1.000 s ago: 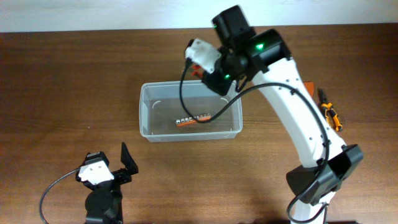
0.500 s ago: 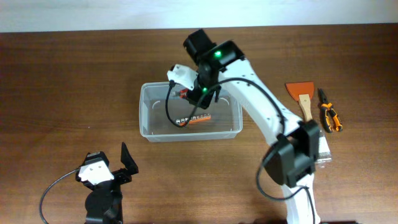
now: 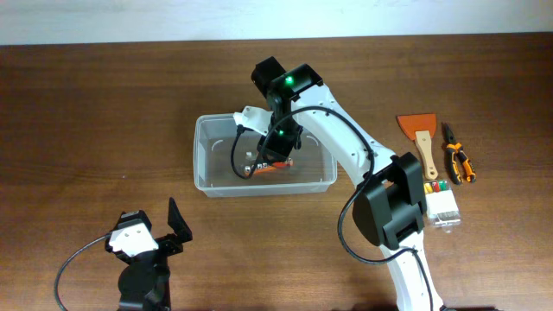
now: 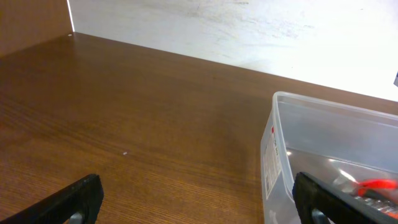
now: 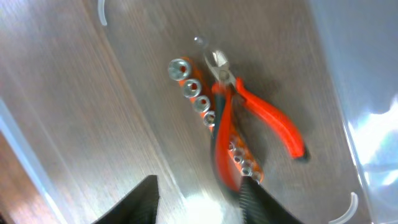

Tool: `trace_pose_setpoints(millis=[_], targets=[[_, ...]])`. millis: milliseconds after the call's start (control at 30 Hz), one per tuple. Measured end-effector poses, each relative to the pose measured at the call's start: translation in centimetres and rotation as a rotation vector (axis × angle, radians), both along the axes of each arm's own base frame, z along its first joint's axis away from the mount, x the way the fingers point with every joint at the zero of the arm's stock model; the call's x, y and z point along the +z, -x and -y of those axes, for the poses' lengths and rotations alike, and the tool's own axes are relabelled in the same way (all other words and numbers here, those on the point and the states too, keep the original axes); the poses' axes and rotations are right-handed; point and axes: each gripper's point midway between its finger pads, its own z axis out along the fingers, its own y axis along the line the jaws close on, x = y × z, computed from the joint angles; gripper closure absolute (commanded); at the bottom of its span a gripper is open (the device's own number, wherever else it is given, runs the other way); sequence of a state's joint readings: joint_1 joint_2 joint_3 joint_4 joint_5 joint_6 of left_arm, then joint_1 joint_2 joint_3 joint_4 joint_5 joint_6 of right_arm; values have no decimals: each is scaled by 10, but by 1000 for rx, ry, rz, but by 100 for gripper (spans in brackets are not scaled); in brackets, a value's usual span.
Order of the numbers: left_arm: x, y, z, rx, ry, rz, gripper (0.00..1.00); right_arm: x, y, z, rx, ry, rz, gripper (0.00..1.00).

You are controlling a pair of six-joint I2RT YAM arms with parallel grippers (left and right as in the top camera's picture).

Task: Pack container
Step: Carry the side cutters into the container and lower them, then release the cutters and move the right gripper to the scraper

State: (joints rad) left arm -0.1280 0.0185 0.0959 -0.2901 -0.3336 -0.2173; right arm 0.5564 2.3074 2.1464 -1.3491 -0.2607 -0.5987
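Observation:
The container [image 3: 200, 155] is a large clear tub at the table's middle; it also shows in the left wrist view [image 4: 280, 149]. My right gripper [image 3: 275, 147] is down inside it, open and empty [image 5: 198, 196]. Just beyond its fingertips, red-handled pliers [image 5: 267, 118] lie on the tub floor across an orange rail of sockets [image 5: 199, 102], which shows from overhead as an orange strip [image 3: 270, 169]. My left gripper [image 3: 164, 226] is open and empty [image 4: 199, 202] near the front edge, left of the tub.
An orange scraper [image 3: 417, 130], orange-and-black pliers [image 3: 458, 160] and a small clear case of coloured bits [image 3: 439, 203] lie on the table to the right of the tub. The right arm reaches over the tub's right side.
My right gripper has moved left and down into the container. The red pliers it carried now lie on the tub floor, and its jaws are open. The left arm has not moved.

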Motion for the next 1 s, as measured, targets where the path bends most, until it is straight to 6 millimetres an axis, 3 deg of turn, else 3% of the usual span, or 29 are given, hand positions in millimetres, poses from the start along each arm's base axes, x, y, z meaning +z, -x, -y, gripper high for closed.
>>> trace_pose_setpoints(millis=[267, 433, 533, 600, 667, 733, 833, 1000], targets=[[0, 0, 0, 0, 0, 0, 1, 1, 2, 7, -131, 23, -51, 52], [0, 0, 0, 0, 0, 0, 1, 24, -8, 31, -296, 44, -61, 51], [0, 0, 0, 0, 0, 0, 1, 58, -23, 64, -435, 63, 10, 46], [0, 0, 0, 0, 0, 0, 1, 95, -32, 98, -539, 56, 93, 44], [0, 0, 0, 0, 0, 0, 1, 145, -33, 147, -666, 48, 194, 44], [0, 0, 0, 0, 0, 0, 1, 174, -24, 186, -758, 52, 242, 44], [0, 0, 0, 0, 0, 0, 1, 200, -7, 240, -894, 76, 269, 44], [0, 0, 0, 0, 0, 0, 1, 196, -7, 293, -1027, 119, 261, 37]])
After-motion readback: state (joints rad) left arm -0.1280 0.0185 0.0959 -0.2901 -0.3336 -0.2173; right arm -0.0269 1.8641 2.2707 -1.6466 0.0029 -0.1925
